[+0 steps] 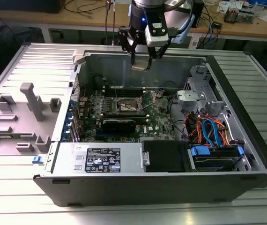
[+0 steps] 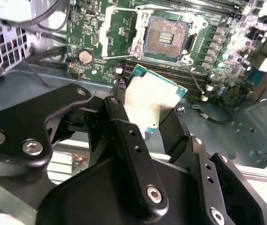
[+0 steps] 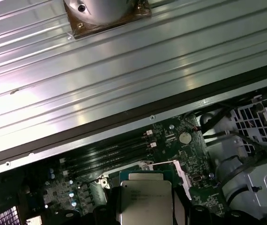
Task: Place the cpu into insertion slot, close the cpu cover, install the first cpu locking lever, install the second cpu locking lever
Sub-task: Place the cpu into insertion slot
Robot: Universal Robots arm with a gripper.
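Nearest in the exterior view: the dark near wall of an open computer case (image 1: 147,187), with a labelled silver box (image 1: 100,159) just behind it. Beyond, at mid-board: the insertion slot (image 1: 129,107), bare and dark-centred, with the cpu cover (image 2: 103,35) swung open beside it in the second wrist view. Farthest, high over the case's far wall: the gripper (image 1: 140,64), black fingers (image 2: 124,136) clamped on two opposite edges of the cpu (image 1: 140,68), well apart from the slot.
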